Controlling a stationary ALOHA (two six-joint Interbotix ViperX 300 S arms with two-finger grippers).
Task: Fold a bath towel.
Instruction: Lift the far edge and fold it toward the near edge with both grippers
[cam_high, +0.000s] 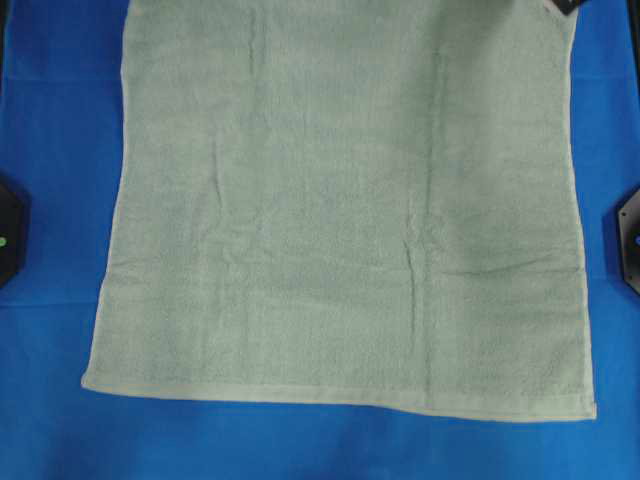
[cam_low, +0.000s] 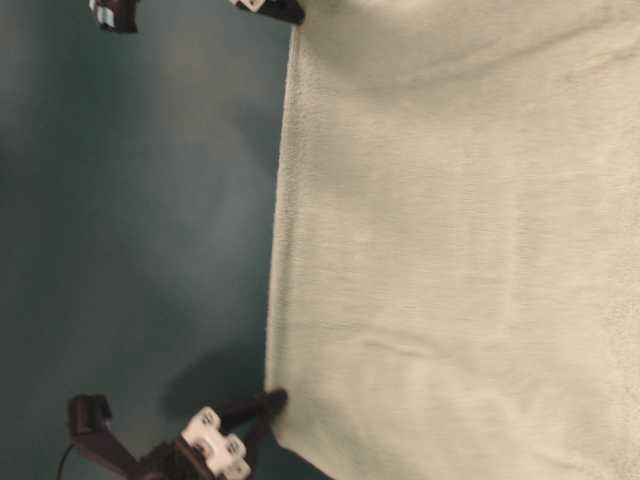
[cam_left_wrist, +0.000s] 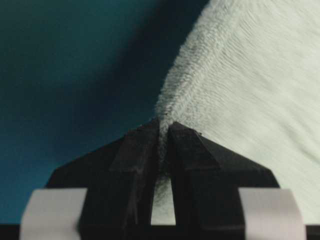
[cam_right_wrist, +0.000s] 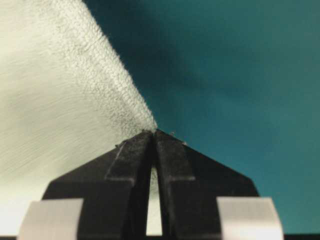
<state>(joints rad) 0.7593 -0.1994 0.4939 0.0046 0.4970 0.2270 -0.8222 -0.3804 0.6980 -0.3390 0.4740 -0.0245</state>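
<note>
You had both hands clamped on corners of the pale sage-green terry bath towel (cam_high: 340, 210): left hand (cam_left_wrist: 163, 131), right hand (cam_right_wrist: 154, 134) (each corner between its fingertips), cloth spreading over the blue bench (cam_high: 50, 120).

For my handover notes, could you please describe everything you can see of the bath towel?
The bath towel is pale sage-green terry, fuzzy, with a lighter hemmed border. It is spread open over the blue cloth with faint creases, its top running out of the overhead view. The left gripper and right gripper each pinch a corner at the hem.
</note>
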